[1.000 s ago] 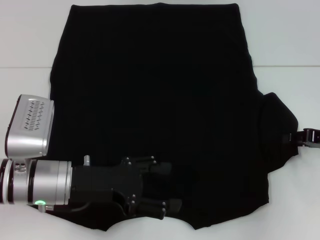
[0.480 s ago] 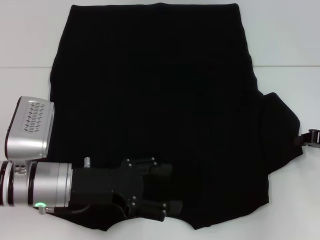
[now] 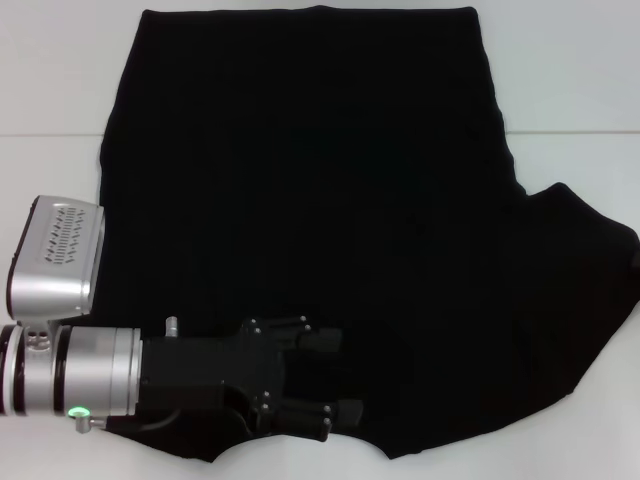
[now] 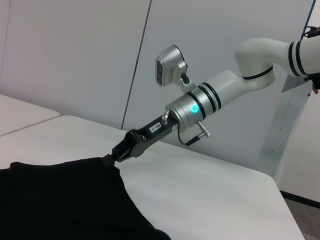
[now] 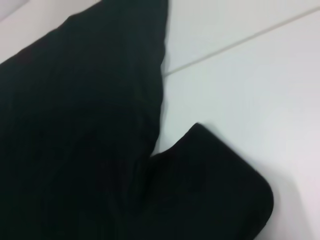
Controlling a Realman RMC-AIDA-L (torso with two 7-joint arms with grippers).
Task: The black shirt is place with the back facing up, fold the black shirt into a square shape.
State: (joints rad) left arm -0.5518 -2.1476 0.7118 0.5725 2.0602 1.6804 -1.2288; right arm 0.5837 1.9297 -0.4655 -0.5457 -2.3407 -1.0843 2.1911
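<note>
The black shirt (image 3: 320, 200) lies spread flat on the white table (image 3: 570, 90). Its right sleeve (image 3: 590, 270) stretches out to the right edge of the head view. My left gripper (image 3: 338, 375) rests over the shirt's near edge, its jaws apart and holding nothing. My right gripper is outside the head view. In the left wrist view it (image 4: 114, 157) is shut on the tip of the shirt's sleeve (image 4: 75, 175), low over the table. The right wrist view shows the shirt (image 5: 75, 125) and a folded-over sleeve part (image 5: 215, 190).
A seam runs across the table (image 3: 50, 135) at the far part. The table's right side (image 4: 200, 190) is bare white beyond the sleeve. A wall panel (image 4: 75, 60) stands behind the table.
My right gripper has moved right and left the head view, drawing the right sleeve outward and flatter. My left arm has shifted only slightly.
</note>
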